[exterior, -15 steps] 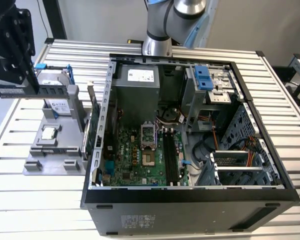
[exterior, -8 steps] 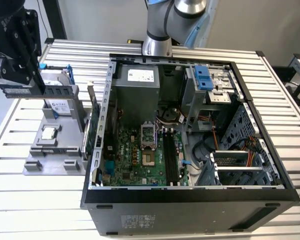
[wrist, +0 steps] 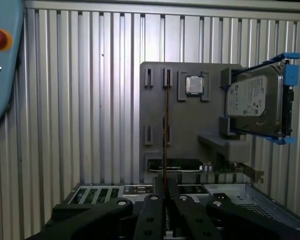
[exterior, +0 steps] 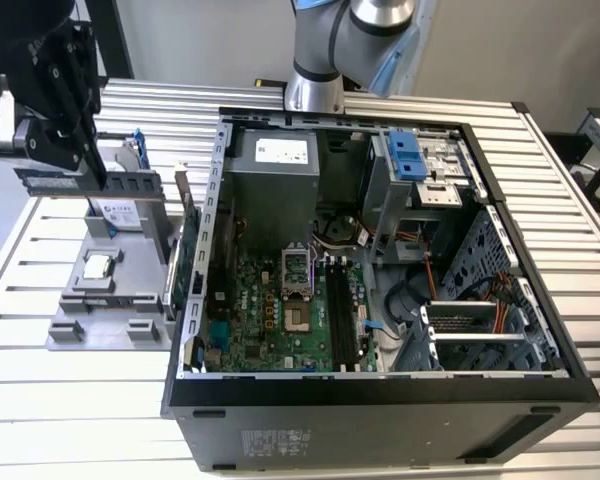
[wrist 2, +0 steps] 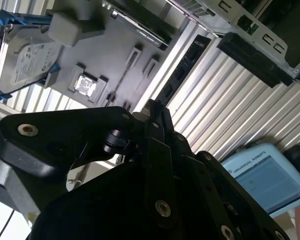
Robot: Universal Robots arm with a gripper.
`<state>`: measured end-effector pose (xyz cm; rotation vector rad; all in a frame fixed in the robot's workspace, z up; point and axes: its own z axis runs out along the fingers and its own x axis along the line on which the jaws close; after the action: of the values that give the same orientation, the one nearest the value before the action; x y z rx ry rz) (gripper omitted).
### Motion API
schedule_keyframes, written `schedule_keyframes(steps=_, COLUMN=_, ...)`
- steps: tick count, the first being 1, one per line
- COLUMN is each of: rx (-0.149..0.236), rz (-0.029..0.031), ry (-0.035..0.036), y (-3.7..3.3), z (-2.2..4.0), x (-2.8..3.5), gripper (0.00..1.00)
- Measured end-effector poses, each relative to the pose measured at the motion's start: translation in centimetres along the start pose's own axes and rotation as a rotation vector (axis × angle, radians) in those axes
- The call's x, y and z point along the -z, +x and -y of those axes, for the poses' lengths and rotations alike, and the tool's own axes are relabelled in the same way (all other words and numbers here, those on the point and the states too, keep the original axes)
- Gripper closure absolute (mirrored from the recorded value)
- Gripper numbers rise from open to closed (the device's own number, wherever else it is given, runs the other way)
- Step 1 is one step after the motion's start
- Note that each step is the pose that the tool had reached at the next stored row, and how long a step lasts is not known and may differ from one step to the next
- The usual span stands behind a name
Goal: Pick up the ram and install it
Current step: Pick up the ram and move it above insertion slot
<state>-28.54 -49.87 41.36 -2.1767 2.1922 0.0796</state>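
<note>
gripper [wrist: 165, 183] jaws pinch the ram [wrist: 165, 125] edge-on above the grey fixture [wrist: 190, 125]; in the exterior view it hangs at ten o'clock from the computer case [exterior: 380, 430].

The gripper [exterior: 97, 180] points down – jaws pinched tight on the ram [exterior: 133, 184].

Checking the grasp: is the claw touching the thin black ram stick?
Touching. In the first wrist view the claw pinches the thin black ram stick, seen edge-on, from both sides.

black gripper [wrist: 165, 186], silver screws [wrist: 121, 202]; grey arm [exterior: 325, 45], blue cap [exterior: 390, 68]
</note>
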Motion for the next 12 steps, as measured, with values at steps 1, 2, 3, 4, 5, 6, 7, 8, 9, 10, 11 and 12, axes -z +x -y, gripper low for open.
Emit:
schedule_keyframes(steps=1, rx=0.0, rz=0.0001, ry=-0.0006, y=0.0, z=0.22, x=-0.01, gripper=1.0)
schedule_keyframes(steps=2, rx=-0.001, rz=0.0001, ry=-0.0013, y=0.01, z=0.47, x=-0.01, gripper=1.0)
schedule_keyframes(steps=3, rx=-0.001, rz=0.0001, ry=-0.002, y=0.02, z=0.68, x=-0.01, gripper=1.0)
schedule_keyframes(steps=4, rx=-0.002, rz=0.0, ry=-0.0028, y=0.02, z=0.93, x=0.0, gripper=1.0)
schedule_keyframes(steps=5, rx=-0.002, rz=0.0, ry=-0.0035, y=0.02, z=1.17, x=0.0, gripper=1.0)
schedule_keyframes(steps=6, rx=-0.003, rz=0.0, ry=-0.0043, y=0.03, z=1.46, x=-0.01, gripper=1.0)
schedule_keyframes(steps=7, rx=-0.003, rz=-0.0001, ry=-0.0052, y=0.03, z=1.74, x=0.0, gripper=1.0)
schedule_keyframes(steps=8, rx=-0.003, rz=-0.0002, ry=-0.0061, y=0.03, z=2.04, x=0.0, gripper=1.0)
schedule_keyframes(steps=9, rx=-0.003, rz=-0.0001, ry=-0.0071, y=0.03, z=2.35, x=0.0, gripper=1.0)
schedule_keyframes(steps=10, rx=-0.003, rz=-0.0001, ry=-0.008, y=0.03, z=2.66, x=0.0, gripper=1.0)
schedule_keyframes(steps=11, rx=-0.003, rz=-0.0001, ry=-0.0089, y=0.03, z=2.97, x=0.0, gripper=1.0)
schedule_keyframes(steps=12, rx=-0.003, rz=-0.0001, ry=-0.0099, y=0.03, z=3.27, x=0.0, gripper=1.0)
